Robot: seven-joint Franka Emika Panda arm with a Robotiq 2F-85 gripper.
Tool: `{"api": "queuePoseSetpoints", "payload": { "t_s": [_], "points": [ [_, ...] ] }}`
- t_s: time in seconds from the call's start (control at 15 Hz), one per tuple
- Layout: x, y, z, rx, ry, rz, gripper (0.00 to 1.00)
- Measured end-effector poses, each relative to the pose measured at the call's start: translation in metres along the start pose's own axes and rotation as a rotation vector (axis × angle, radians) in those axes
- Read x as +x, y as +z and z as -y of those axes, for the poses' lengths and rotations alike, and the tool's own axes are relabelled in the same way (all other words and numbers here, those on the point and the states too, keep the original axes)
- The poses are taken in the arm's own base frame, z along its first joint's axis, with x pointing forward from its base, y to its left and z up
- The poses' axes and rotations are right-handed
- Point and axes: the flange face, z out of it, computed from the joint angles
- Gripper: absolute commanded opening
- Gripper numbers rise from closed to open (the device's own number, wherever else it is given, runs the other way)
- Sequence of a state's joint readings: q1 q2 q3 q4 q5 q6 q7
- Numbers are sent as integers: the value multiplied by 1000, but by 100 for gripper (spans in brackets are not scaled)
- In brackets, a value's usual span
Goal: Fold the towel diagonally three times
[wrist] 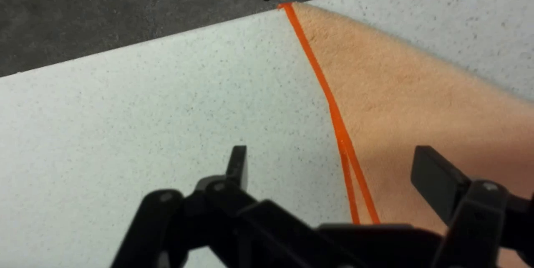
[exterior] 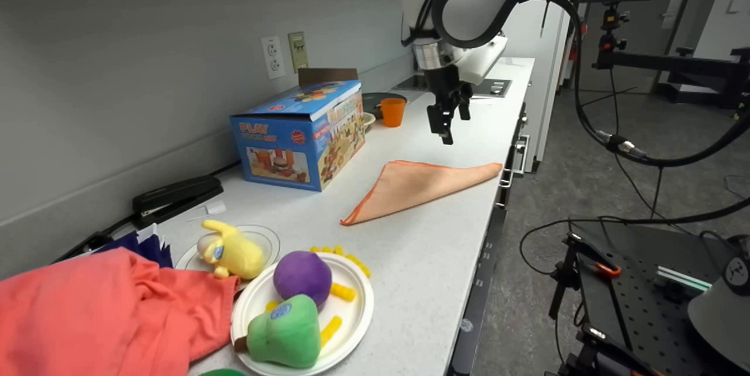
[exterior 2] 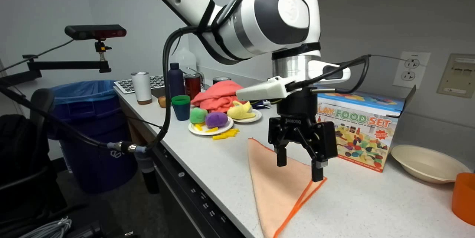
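The peach towel with an orange hem lies on the counter, folded into a triangle, in both exterior views [exterior: 428, 185] [exterior 2: 274, 182] and in the wrist view [wrist: 417, 92]. One pointed corner reaches the counter's front edge. Two hem lines lie close together along one side and spread slightly apart near the gripper. My gripper [exterior: 456, 127] is open and empty, pointing down above the counter near the hemmed side. In the wrist view the gripper [wrist: 331, 151] has one finger over bare counter and the other over the towel, with the hem between them. The fingers appear above the cloth, not touching it.
A blue play food box [exterior: 293, 142] stands by the wall. A beige bowl [exterior 2: 430, 162] and orange cup [exterior: 392, 112] are near it. A white plate [exterior: 360, 329] with plush food and a coral cloth [exterior: 105, 317] lie farther along. The counter's front edge [wrist: 150, 41] borders the towel.
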State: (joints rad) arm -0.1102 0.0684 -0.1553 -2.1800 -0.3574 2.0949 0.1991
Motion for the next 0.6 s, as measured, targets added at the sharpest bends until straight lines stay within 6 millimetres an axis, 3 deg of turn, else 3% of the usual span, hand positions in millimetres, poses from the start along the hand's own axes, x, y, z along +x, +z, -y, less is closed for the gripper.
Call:
{"api": "queuePoseSetpoints", "payload": {
  "t_s": [0.6],
  "points": [
    [-20, 42, -23, 68, -109, 103, 100]
  ]
}}
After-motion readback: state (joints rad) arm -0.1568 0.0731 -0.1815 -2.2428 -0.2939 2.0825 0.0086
